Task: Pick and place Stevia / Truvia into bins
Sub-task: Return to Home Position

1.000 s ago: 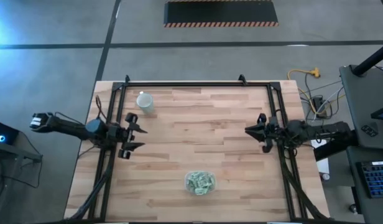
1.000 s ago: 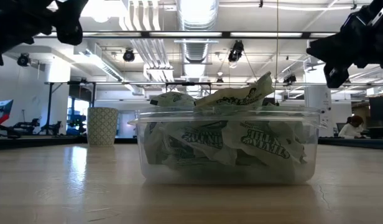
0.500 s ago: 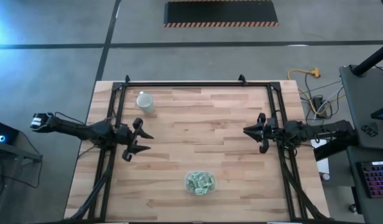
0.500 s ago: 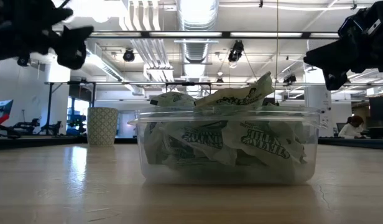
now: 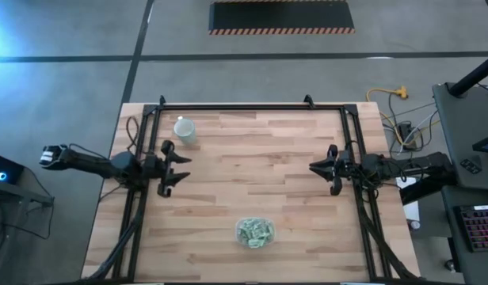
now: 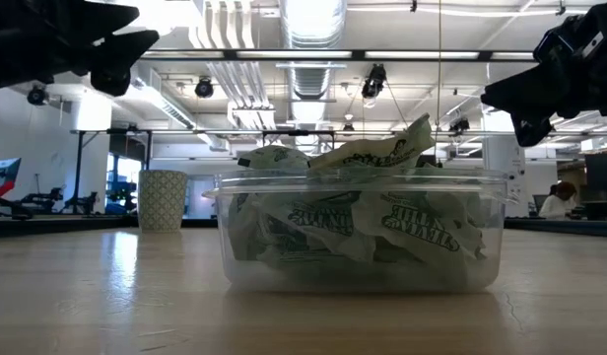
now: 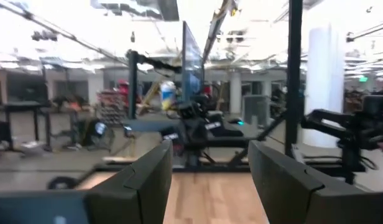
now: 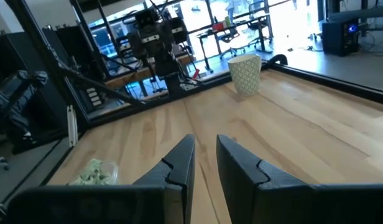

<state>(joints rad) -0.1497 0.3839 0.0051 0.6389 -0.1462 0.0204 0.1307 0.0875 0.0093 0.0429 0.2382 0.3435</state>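
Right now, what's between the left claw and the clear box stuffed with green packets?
Nothing. In the high view only bare wooden table lies between the left claw and the clear container of Stevia packets.

We are looking straight down on the whole desk, and level from its edge, close to the bin; wrist cameras are facing across it, one sharing the cup.

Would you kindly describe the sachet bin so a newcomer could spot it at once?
On the wooden table, look along the edge farthest from the white cup. There sits the bin: a shallow clear tub heaped with green-and-white sachets, the only transparent thing there.
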